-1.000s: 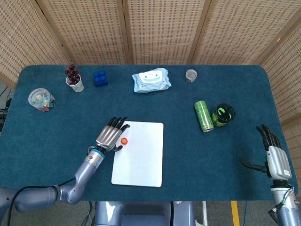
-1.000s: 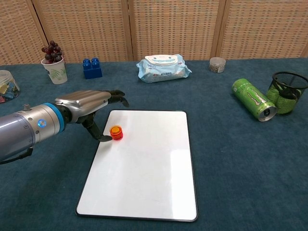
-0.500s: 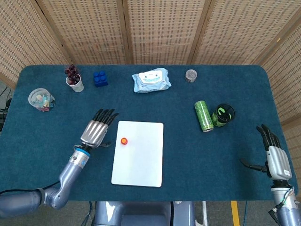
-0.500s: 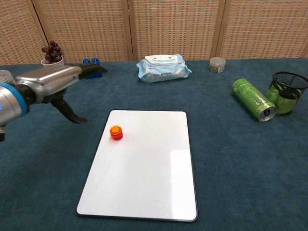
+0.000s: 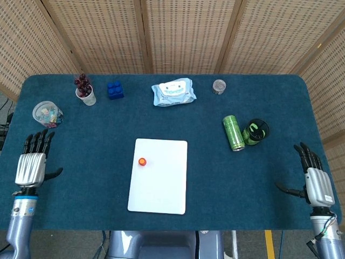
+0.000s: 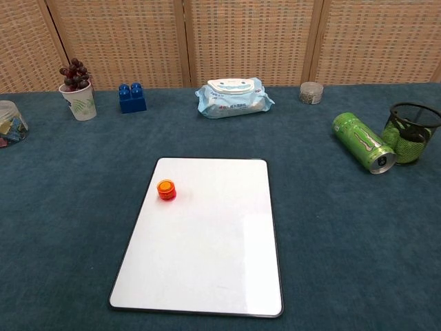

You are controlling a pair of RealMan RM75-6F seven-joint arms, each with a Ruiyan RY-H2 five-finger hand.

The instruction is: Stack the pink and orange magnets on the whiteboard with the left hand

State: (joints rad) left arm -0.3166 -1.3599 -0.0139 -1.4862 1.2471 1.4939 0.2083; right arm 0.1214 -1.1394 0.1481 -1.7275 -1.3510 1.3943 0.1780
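Observation:
The orange magnet (image 6: 165,186) sits on top of the pink magnet (image 6: 167,196), a small stack near the left edge of the whiteboard (image 6: 213,241). In the head view the stack (image 5: 142,161) lies at the upper left of the whiteboard (image 5: 161,183). My left hand (image 5: 33,162) hovers far off at the table's left edge, fingers spread and holding nothing. My right hand (image 5: 314,175) rests open at the right edge. Neither hand shows in the chest view.
Along the back stand a cup of grapes (image 6: 77,89), a blue block (image 6: 131,97), a wipes pack (image 6: 233,96) and a small jar (image 6: 311,92). A green can (image 6: 362,142) lies beside a black mesh cup (image 6: 411,132). A clear container (image 5: 47,114) sits at the far left.
My left hand let go of the magnet stack and drew back left to the table's edge, leaving the chest view. The stack stays put; the right hand has not moved.

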